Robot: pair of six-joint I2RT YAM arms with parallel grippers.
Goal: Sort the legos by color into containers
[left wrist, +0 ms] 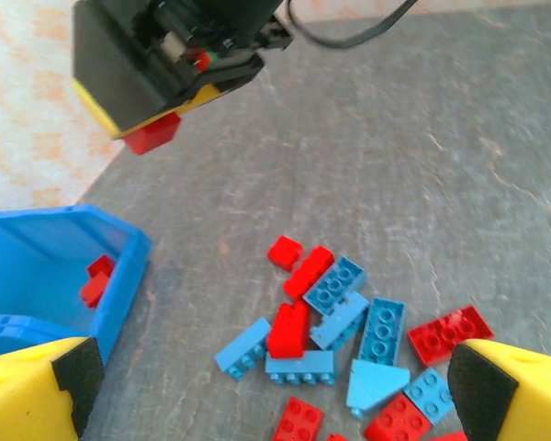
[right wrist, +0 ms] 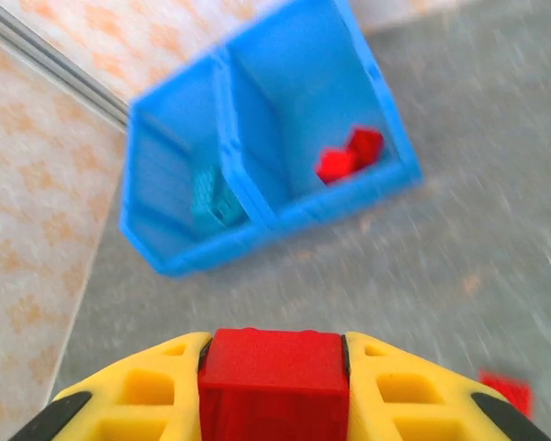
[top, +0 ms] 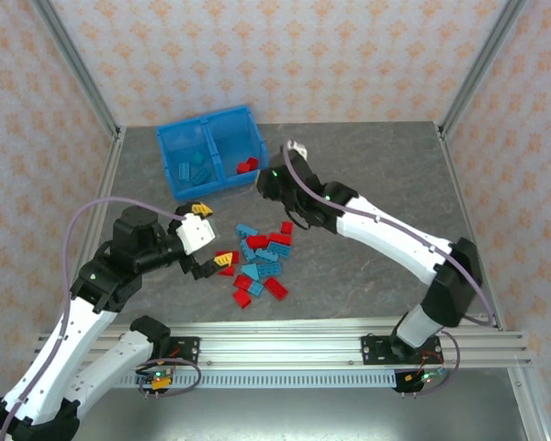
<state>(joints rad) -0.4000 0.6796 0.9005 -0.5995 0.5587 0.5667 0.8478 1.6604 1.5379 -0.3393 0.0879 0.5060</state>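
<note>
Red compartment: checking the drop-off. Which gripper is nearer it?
Right. The right gripper, shut on a red brick, is by that compartment's near corner; the left gripper is farther off, at the pile.

grey mottled table [top: 376, 165], evenly lit. cream walls [top: 285, 55] with an orange pattern on three sides. metal posts [top: 81, 69] at the back corners. metal rail [top: 285, 349] along the near edge.

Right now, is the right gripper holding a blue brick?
No, the right wrist view shows the right gripper shut on a red brick.
</note>
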